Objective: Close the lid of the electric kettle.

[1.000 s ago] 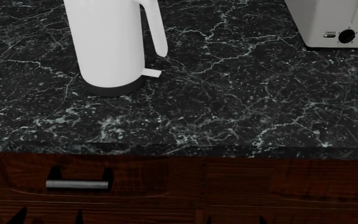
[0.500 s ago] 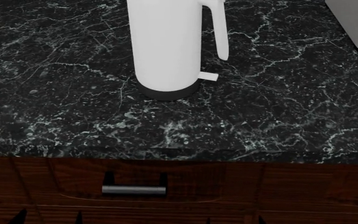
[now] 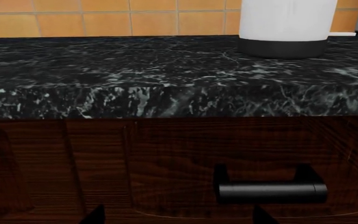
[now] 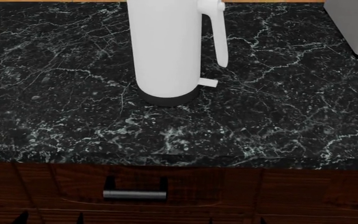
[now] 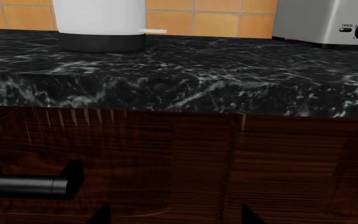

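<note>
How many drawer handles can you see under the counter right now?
1: a metal drawer handle on the wooden front below the kettle. Others could lie outside the views.

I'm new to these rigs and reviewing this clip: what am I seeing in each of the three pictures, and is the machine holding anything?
This is a simulated two-armed wheeled robot facing a kitchen counter. One picture comes from its head, looking down on the black marble countertop. There stands the electric kettle, a tall white cylinder; its top is cut off, so the lid is not visible. A light-grey appliance sits at the right. The other two pictures come from cameras near each arm's fingers, held low before the wooden drawer front with its metal handle. Only dark finger tips show, and nothing is visibly held.
</note>
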